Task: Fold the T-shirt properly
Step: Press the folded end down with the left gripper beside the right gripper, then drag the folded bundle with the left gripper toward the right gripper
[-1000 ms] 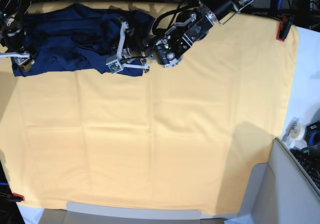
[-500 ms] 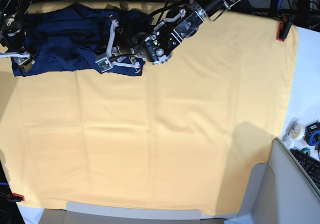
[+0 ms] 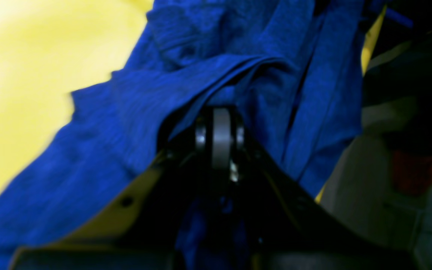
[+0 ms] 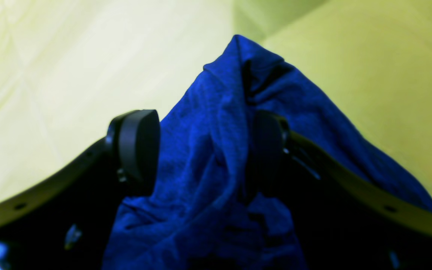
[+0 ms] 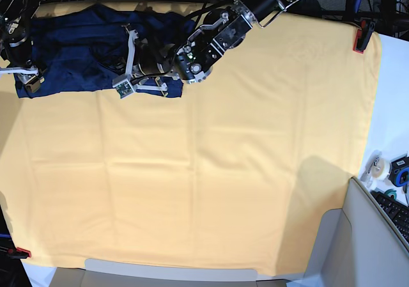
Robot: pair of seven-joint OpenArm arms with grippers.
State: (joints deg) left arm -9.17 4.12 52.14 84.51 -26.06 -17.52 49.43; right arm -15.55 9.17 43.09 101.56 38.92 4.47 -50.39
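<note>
The dark navy T-shirt (image 5: 77, 50) lies bunched along the far left edge of the yellow cloth. My left gripper (image 5: 128, 85) reaches in from the upper right and sits at the shirt's front right part. In the left wrist view it (image 3: 221, 131) is shut on a fold of the T-shirt (image 3: 133, 112), with fabric draped over the pads. My right gripper (image 5: 27, 79) rests at the shirt's left corner. In the right wrist view it (image 4: 204, 146) stands open, and a ridge of the T-shirt (image 4: 216, 112) lies between its fingers (image 4: 137, 146).
A big pale yellow cloth (image 5: 211, 172) covers the table. Red clamps hold it at the far right (image 5: 362, 36) and the near left (image 5: 20, 252). A tape roll (image 5: 379, 169), a keyboard and a grey bin (image 5: 370, 242) sit off the right edge.
My left arm has moved left along the far edge, drawing the held fold of the shirt leftward with it. The right gripper has stayed in place.
</note>
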